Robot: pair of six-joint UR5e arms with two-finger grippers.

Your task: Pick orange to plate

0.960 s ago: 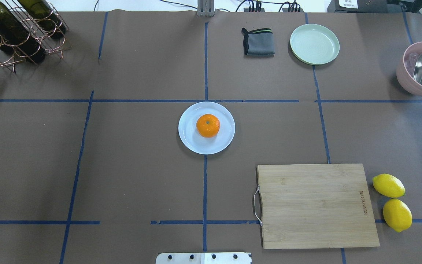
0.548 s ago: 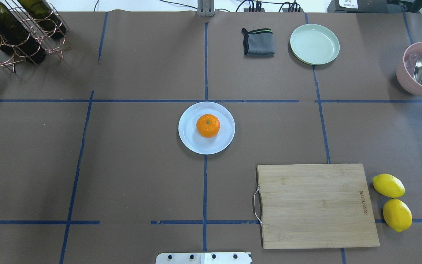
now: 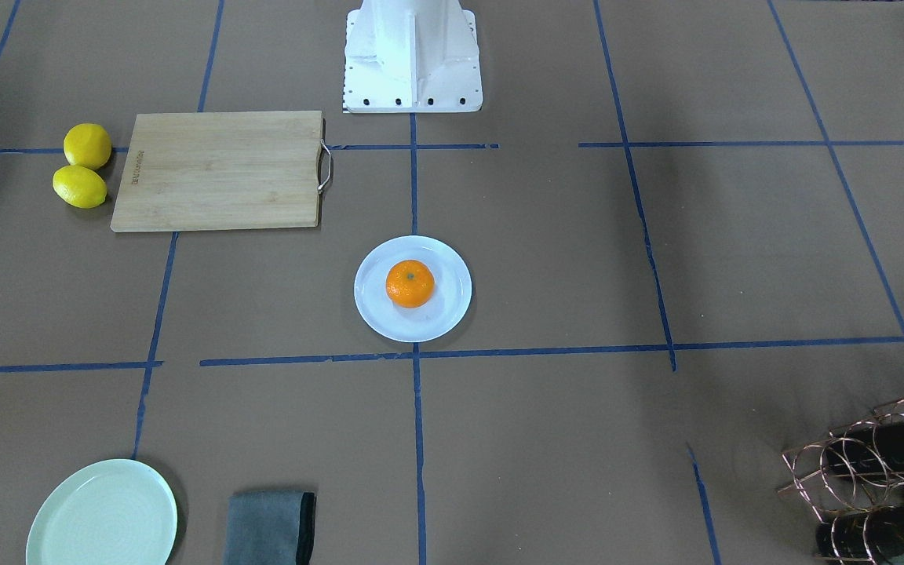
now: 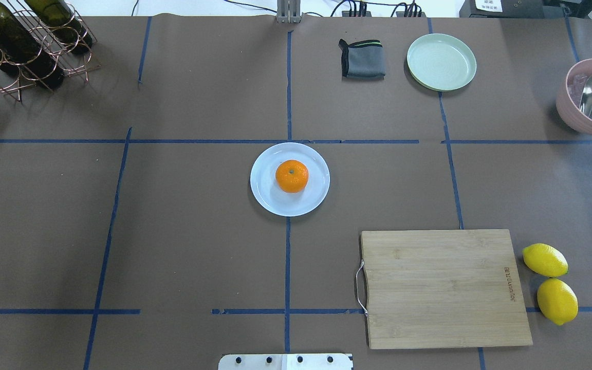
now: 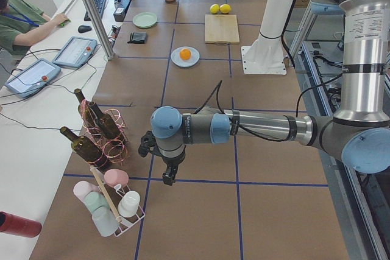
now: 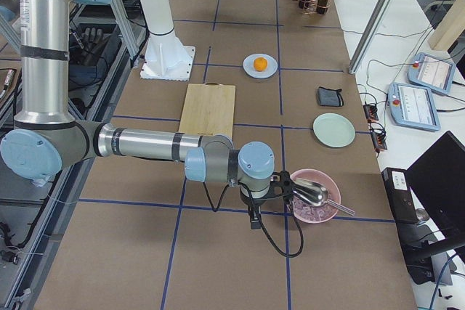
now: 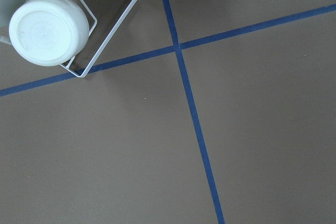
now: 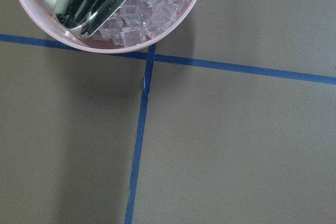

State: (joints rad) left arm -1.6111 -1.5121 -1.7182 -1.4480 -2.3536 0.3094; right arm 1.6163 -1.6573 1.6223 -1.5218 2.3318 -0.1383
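Observation:
The orange (image 4: 292, 176) sits on the white plate (image 4: 265, 198) at the table's middle; the front-facing view shows the same orange (image 3: 410, 283) on the plate (image 3: 444, 312). Nothing touches either one. My left gripper (image 5: 169, 176) appears only in the exterior left view, hanging over bare table near the bottle rack, far from the plate. My right gripper (image 6: 253, 218) appears only in the exterior right view, beside the pink bowl, also far from the plate. I cannot tell whether either gripper is open or shut.
A wooden cutting board (image 4: 442, 288) lies front right with two lemons (image 4: 545, 260) beside it. A mint-green plate (image 4: 441, 62) and a folded grey cloth (image 4: 362, 59) sit at the back. A pink bowl (image 4: 576, 117) with ice and scoop stands far right, a bottle rack (image 4: 23, 41) far left.

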